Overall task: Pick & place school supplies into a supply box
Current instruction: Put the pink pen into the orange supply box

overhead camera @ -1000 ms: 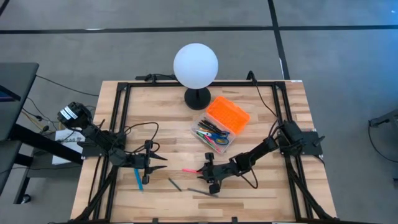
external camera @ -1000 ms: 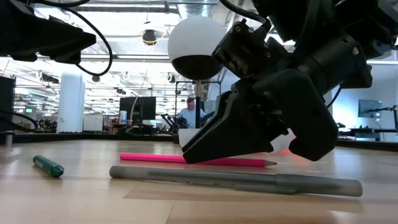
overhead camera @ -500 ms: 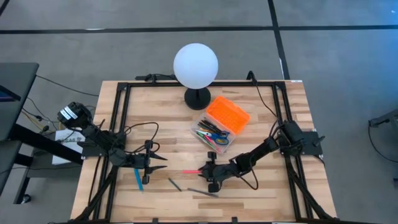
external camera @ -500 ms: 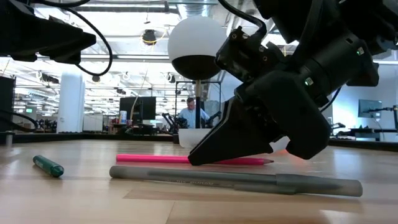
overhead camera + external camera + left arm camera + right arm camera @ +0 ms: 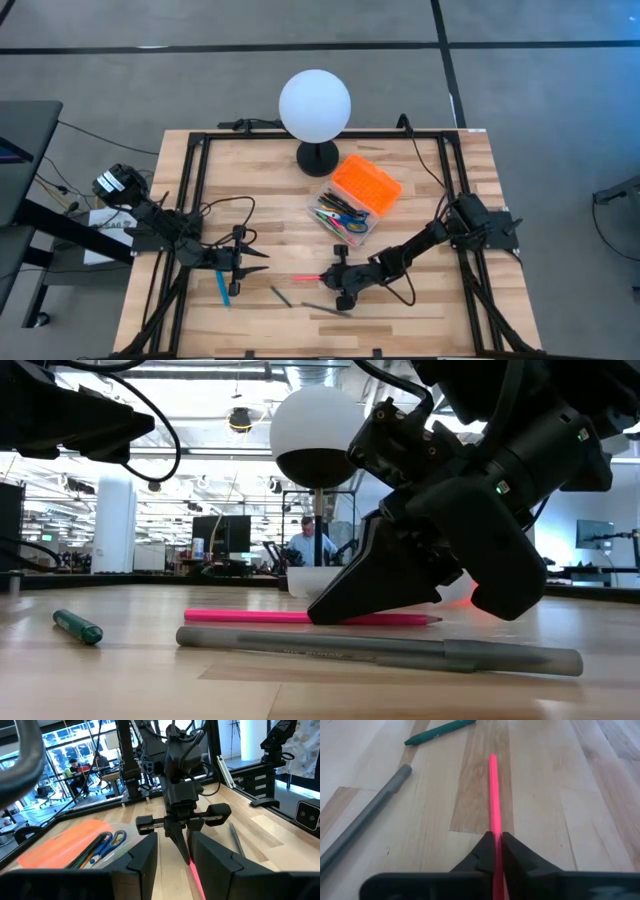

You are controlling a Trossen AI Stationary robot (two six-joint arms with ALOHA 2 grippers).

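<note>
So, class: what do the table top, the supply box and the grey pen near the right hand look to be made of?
Table top: wood, pale butcher-block strips with visible grain and a smooth, lightly sheened finish.
Supply box: probably plastic, with a see-through body showing the supplies inside and a bright orange ribbed lid.
Grey pen: likely matte plastic; the barrel is uniformly dull grey.

No legible text, label or number anywhere.

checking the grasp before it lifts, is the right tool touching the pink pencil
Touching. The right wrist view shows the right tool shut on the pink pencil, both fingers pressed against its sides with no gap.
</note>
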